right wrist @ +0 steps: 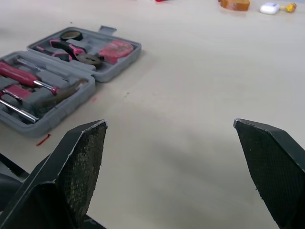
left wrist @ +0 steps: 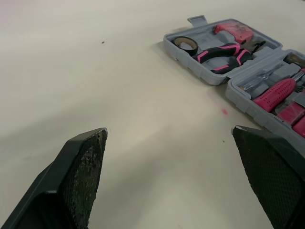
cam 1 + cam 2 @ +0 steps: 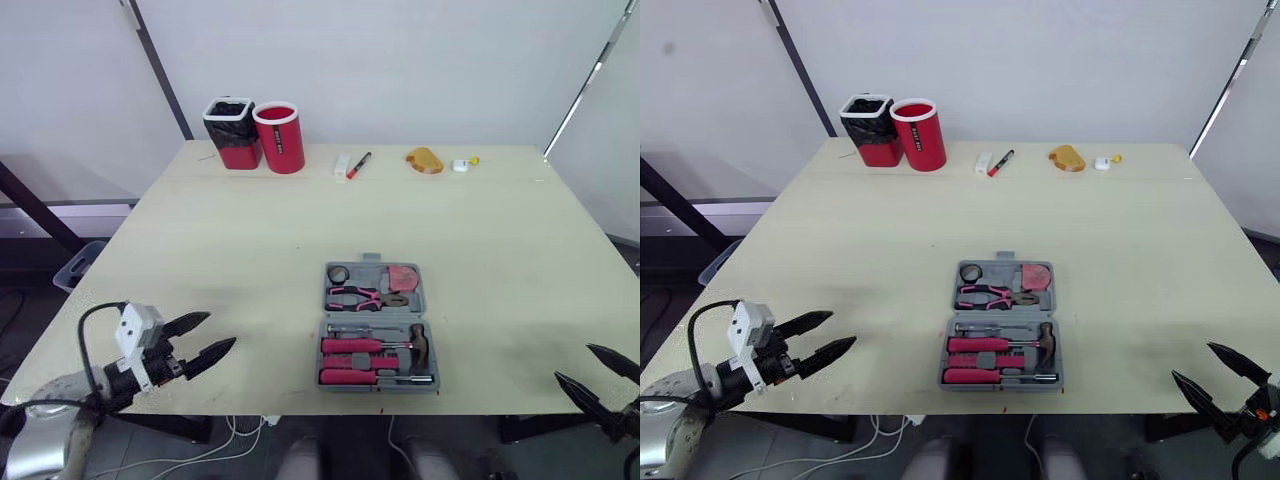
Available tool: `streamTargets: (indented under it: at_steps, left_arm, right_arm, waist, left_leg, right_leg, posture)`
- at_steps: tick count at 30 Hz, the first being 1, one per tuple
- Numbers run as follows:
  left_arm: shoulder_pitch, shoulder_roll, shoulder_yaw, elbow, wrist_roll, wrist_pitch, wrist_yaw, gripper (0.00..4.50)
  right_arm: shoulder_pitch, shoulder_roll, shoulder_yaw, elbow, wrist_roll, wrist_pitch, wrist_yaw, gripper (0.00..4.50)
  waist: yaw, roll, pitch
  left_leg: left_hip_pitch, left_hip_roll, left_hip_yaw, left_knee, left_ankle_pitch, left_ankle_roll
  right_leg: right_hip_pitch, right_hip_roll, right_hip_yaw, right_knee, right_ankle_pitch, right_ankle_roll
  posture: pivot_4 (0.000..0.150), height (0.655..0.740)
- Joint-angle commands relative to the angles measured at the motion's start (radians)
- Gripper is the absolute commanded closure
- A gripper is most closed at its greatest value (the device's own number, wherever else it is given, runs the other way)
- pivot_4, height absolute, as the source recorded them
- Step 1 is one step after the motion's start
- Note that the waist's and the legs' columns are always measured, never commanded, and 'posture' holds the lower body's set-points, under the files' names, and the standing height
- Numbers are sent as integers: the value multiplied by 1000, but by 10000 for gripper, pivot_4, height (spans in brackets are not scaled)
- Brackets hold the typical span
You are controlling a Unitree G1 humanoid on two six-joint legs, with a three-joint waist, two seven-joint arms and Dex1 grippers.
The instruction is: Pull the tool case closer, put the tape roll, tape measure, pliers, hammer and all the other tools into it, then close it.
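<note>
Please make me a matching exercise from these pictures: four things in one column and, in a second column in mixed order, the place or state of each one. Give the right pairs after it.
Things
1. tape roll
2. hammer
3. red cup
4. left claw

Places or states
A. open, holding nothing
B. far end of the table
C. half of the tool case nearer the robot
D. far left corner of the tool case

Pairs: 1-D, 2-C, 3-B, 4-A

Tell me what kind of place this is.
Probably a lab or test room rather than a real workshop: a plain table against white panel walls, with one open tool case laid out on it.
</note>
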Motion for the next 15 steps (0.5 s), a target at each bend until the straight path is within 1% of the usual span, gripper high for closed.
streamTargets:
  at_steps: [1,5,8,11,14,15]
  left_arm:
    - [-13,5,-6,-29,9,-34,1,549]
    - [-92,14,-65,-3,23,-22,-10,549]
    - [-150,26,-120,30,56,-36,-35,549]
    - [-234,24,-179,102,91,-65,-61,549]
    - [-294,14,-214,159,106,-80,-80,549]
    - [-318,6,-233,174,108,-74,-86,5871]
  right_arm:
    - [-2,-28,4,-33,-11,15,-11,0]
    - [-62,-66,60,-53,-31,62,-15,0]
    - [-133,-93,106,-32,-73,73,-38,0]
    - [-243,-108,165,-3,-118,82,-69,0]
    - [-316,-117,214,7,-129,109,-73,0]
    - [-349,-120,243,8,-136,130,-74,2546]
  waist:
    - [0,0,0]
    - [0,0,0]
    - [-3,0,0]
    - [-6,0,0]
    - [-7,0,0]
    - [-7,0,0]
  left_leg:
    - [0,0,0,0,0,0]
    - [0,-1,1,0,0,0]
    - [0,-3,2,0,0,0]
    - [0,-3,2,0,0,0]
    - [-1,-3,2,0,0,0]
    - [-1,-3,1,0,0,0]
  right_leg:
    - [0,0,0,0,0,0]
    - [0,1,0,0,0,0]
    - [0,1,0,0,2,-2]
    - [0,3,0,0,2,-3]
    - [0,4,0,0,3,-2]
    - [0,4,0,1,4,-1]
  posture:
    - [1500,7400]
    - [1500,7400]
    - [1500,7400]
    - [1500,7400]
    - [1500,7400]
    - [1500,7400]
